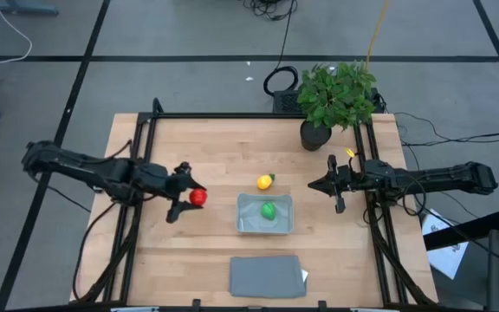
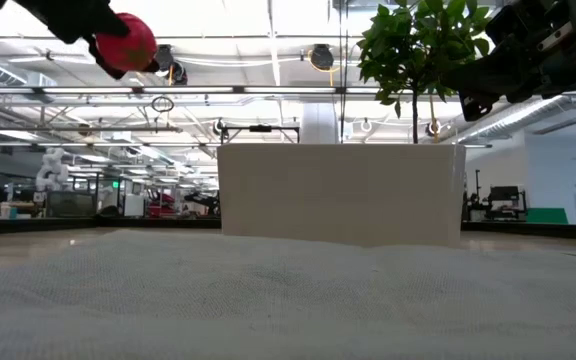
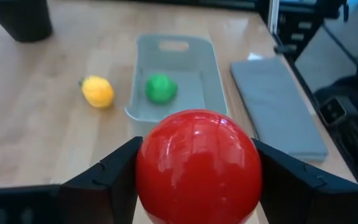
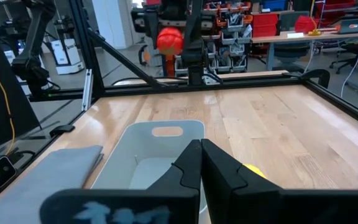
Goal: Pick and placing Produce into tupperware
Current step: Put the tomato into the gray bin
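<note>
My left gripper point(image 1: 187, 198) is shut on the red round piece point(image 1: 198, 197), to the left of the tupperware point(image 1: 246, 224), and holds it well above the table in the low view point(image 2: 126, 42). The bluish-grey tupperware point(image 3: 211, 73) stands on the table at mid-table. The green round piece point(image 1: 268, 210) rests on its floor point(image 3: 161, 88). The yellow piece point(image 1: 265, 182) lies on the table just beyond the tupperware's far wall point(image 3: 97, 91). My right gripper point(image 1: 317, 184) hovers shut, right of the tupperware point(image 4: 201, 163). My left gripper pinches the red round piece point(image 3: 197, 168) between its two fingers, one finger point(image 3: 107, 183) on each opposite side of the ball at its widest part. The fingers come slanting down from the table's left. The piece is lifted clear of the table.
A flat grey cloth point(image 1: 267, 276) lies near the table's near edge, in front of the tupperware. A potted leafy plant point(image 1: 336, 95) stands at the far right corner, behind my right gripper. Bare wood shows between my left gripper and the tupperware.
</note>
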Robot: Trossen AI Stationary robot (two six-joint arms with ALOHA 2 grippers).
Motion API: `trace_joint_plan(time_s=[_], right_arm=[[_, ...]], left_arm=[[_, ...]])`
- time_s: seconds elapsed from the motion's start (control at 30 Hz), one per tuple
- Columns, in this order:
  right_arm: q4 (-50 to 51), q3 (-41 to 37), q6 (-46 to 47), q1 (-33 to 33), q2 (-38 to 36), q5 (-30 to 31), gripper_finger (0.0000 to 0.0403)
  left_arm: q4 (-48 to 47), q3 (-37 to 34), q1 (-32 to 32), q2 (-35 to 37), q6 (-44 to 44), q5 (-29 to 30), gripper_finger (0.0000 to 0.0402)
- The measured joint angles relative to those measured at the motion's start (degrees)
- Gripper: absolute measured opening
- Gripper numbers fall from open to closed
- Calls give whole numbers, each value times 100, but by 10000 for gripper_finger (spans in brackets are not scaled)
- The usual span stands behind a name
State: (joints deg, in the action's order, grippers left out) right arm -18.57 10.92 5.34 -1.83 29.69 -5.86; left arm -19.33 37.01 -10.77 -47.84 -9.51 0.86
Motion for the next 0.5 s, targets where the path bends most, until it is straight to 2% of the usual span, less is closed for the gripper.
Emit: trace_joint_plan(time_s=[0.5], right_arm=[[0,0,-2,0,0,1,0]], left_arm=[[351,4,538,521,377,-92,256]])
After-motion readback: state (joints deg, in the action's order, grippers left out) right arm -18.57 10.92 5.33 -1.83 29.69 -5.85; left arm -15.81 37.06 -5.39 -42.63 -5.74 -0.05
